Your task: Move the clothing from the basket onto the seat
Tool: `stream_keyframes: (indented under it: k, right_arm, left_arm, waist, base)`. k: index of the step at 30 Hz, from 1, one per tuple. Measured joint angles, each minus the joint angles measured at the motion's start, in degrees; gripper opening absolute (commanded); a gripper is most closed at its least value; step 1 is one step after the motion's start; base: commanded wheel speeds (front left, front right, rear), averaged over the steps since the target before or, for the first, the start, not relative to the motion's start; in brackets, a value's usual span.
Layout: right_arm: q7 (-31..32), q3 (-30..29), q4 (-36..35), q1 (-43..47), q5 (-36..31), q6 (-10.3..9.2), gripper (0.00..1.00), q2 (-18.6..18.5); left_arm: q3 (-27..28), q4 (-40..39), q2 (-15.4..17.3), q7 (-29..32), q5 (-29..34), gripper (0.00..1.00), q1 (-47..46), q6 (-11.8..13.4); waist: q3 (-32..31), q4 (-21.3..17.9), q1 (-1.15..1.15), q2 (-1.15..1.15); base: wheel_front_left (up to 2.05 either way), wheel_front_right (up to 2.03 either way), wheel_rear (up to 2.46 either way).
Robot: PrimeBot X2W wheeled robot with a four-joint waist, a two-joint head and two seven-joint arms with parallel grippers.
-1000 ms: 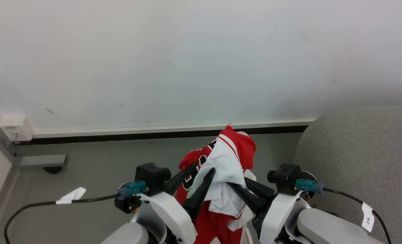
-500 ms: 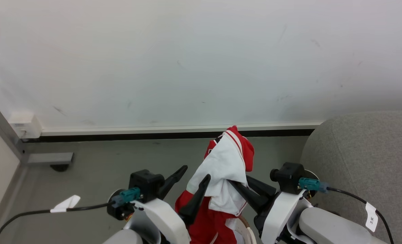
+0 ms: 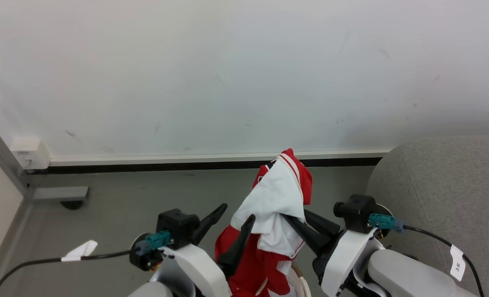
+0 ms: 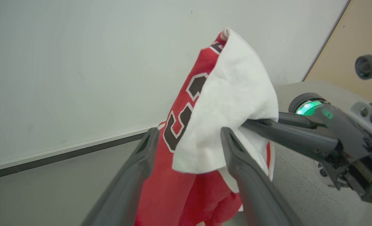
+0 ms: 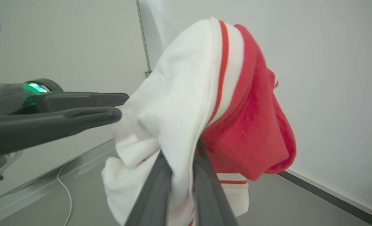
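Head camera looks down from above, toward the far wall (image 3: 227, 74). Wrist cameras sit close (left gripper (image 3: 237, 210) facing right, right gripper (image 3: 296, 215) facing left), sharing the clothing (image 3: 275, 198).

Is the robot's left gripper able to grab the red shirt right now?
Probably yes. The left gripper is open, and the clothing hangs right at its fingertips with nothing in between. The right gripper, shut on it, holds it up there.

A small white tag (image 3: 457, 267) on the cable (image 3: 428, 232), well to the right of the clothing (image 3: 275, 198), bears a "3" and a star-like mark. Black, white-edged numerals (image 4: 186, 116) on the clothing's red panel are folded and cannot be read in full.
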Motion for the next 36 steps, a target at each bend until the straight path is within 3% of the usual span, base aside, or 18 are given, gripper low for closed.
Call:
stream_keyframes:
  k: [13, 31, 36]
  right_arm:
    - [-0.1, -1.6, -0.1, -0.7, -0.6, 0.0, 0.0, -2.0]
    - [-0.1, -5.0, -1.0, -1.6, -2.0, 0.0, 0.0, -5.8]
    - [-0.1, -8.5, -1.5, -0.5, -3.0, 0.0, 0.0, -7.0]
  left_arm:
    - [-0.2, -0.8, 0.2, -0.8, 0.0, 1.0, 0.4, 0.5]
    - [-2.2, -1.7, -1.2, -1.2, 0.7, 1.0, -0.8, -0.1]
    - [-3.1, -2.1, -1.6, -0.7, 1.4, 1.0, -1.7, -0.2]
  waist:
    - [0.5, -6.5, 0.0, 0.0]
    - [2.4, -26.2, 0.0, 0.0]
    - [3.7, -29.4, 0.0, 0.0]
  base:
    - [0.0, 0.0, 0.0]
    - [0.0, 0.0, 0.0]
    - [0.0, 0.0, 0.0]
